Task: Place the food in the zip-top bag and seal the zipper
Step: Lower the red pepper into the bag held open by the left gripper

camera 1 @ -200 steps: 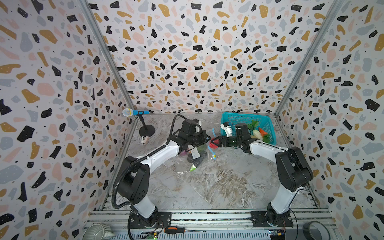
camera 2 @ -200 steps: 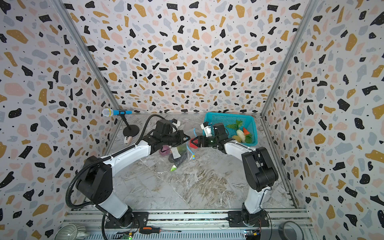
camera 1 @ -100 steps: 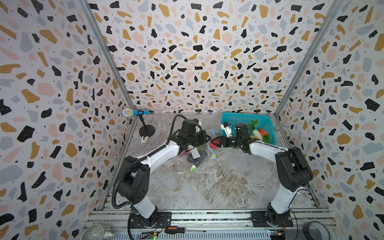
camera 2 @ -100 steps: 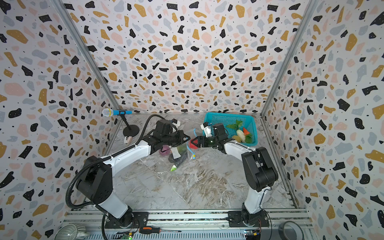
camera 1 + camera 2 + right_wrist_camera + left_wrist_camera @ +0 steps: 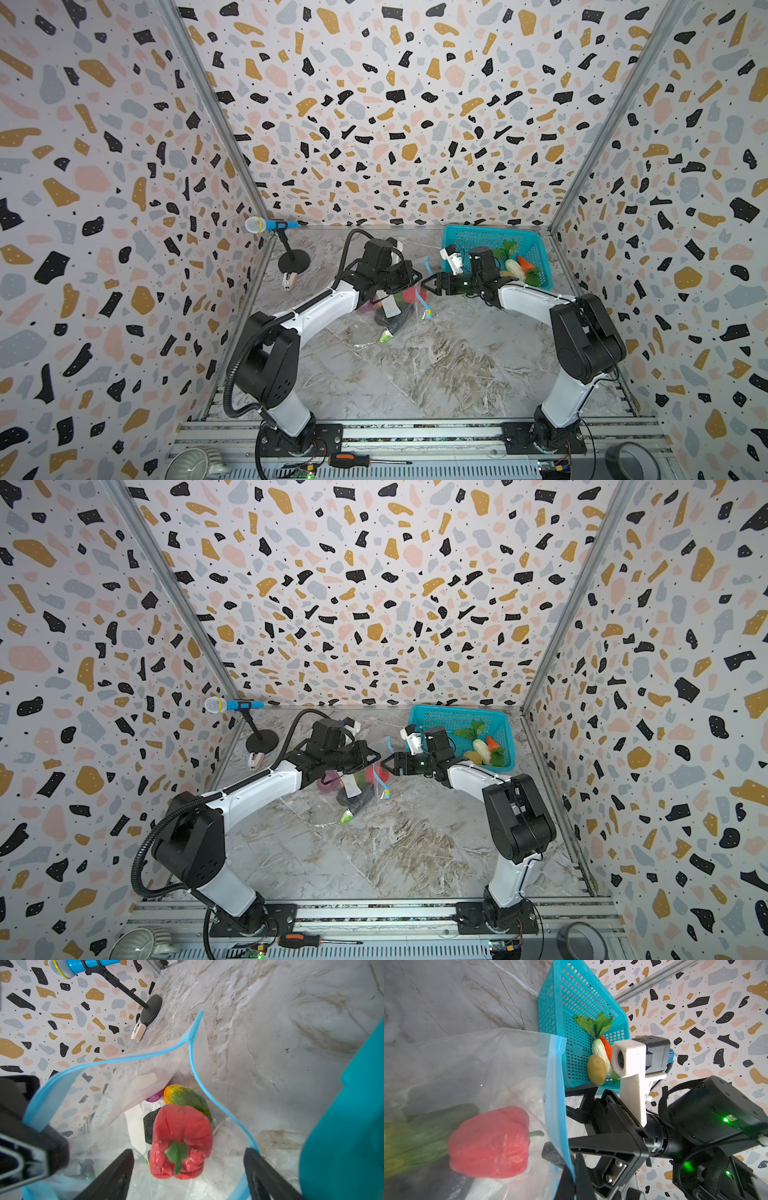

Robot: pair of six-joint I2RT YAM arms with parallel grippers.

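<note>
At two o'clock on the counter (image 5: pixel 415 374) sits the teal basket (image 5: pixel 478 237), carrot (image 5: pixel 524 262) and greens (image 5: pixel 509 248) inside, with the microphone (image 5: pixel 266 225) over at ten. Between them, toward twelve, the zip-top bag (image 5: pixel 409 309) gapes open. The left end effector (image 5: pixel 409 276) is pinched tight on the zipper (image 5: pixel 554 1088), lifting that edge. Nose to nose with it, the right end effector (image 5: pixel 430 285) has its jaws wide apart at the mouth, and the red pepper (image 5: pixel 180 1138) lies free inside. Both forearms reach low and inward.
</note>
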